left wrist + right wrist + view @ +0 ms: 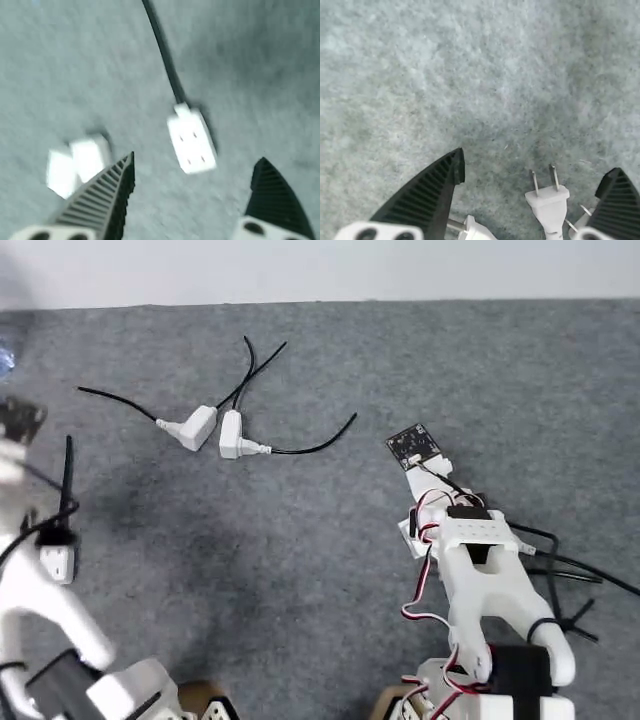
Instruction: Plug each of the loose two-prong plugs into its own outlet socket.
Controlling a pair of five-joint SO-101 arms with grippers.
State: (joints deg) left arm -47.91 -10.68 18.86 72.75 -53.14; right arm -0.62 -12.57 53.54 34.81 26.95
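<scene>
High view: grey felt worktop [330, 570]. Left arm [30, 600] sits at the near left edge. A white socket [57, 562] lies on the felt right by it, its black cord [67, 470] running away from the arm. Right arm [480, 570] is at near right. Two white connector bodies [215, 430] with black cords lie side by side at far left of centre, well apart from both arms. Can't tell if anything is mated there.

Left wrist view: left pincer [195, 167] spread, gripping nothing, hovering over the socket. The socket lies flat, four slots up, its near end between the fingertips. Two white blocks [75, 162] beside one finger are too blurred to identify.

Right wrist view: right pincer [536, 165] spread, empty, above the felt. A plug [547, 197] lies flat between the fingers, nearer one of them, both prongs pointing away from the arm. A second plug [472, 230] is partly in frame just beside the other finger.
</scene>
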